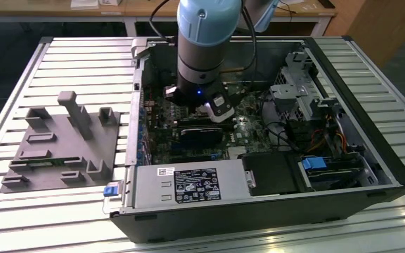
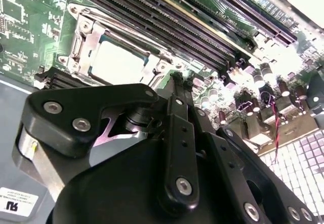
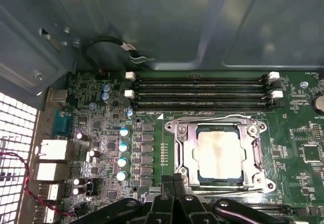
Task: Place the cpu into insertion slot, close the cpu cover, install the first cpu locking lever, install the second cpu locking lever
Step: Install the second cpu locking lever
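Inside the socket point(image 3: 220, 155), cpu point(image 3: 218, 152) seated, cover point(image 3: 185, 155) closed over it, pincer point(image 3: 173, 179) held together just beside.

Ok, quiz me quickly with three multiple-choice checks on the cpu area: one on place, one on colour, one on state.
1. Where is the cpu?
A on the grey fixture outside the case
B on the motherboard, framed by the cpu cover
C on the power supply

2. What colour is the motherboard?
A red
B white
C green

3. The cpu cover is:
A lying flat over the cpu
B standing upright
C off the board

Answers:
1. B: the first wrist view shows its silver top inside the frame.
2. C: the board is green in both wrist views.
3. A: the frame lies level around the chip.
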Motion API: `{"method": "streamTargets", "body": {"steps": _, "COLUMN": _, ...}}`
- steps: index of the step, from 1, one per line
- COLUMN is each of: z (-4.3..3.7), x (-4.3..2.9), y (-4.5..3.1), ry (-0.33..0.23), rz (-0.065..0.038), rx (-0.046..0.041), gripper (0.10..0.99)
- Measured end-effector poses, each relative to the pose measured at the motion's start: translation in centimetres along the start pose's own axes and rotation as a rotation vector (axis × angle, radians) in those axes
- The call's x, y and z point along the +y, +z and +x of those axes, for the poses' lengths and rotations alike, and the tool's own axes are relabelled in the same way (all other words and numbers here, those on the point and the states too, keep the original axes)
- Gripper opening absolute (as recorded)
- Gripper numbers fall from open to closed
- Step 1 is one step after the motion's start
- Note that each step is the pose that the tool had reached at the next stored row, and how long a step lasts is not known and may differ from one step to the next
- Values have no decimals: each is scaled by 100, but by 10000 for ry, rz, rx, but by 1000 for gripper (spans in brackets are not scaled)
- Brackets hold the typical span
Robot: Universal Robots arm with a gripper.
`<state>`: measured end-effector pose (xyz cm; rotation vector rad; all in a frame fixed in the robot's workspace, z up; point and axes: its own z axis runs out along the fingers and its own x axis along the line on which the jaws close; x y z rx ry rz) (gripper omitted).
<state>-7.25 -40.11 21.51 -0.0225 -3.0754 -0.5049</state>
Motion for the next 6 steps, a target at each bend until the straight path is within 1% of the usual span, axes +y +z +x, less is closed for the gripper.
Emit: {"method": "streamTargets", "body": {"steps": 6, "z": 0, "x": 0, "y": -1, "ry": 0, "rz": 0, "rx": 0, "gripper": 118}}
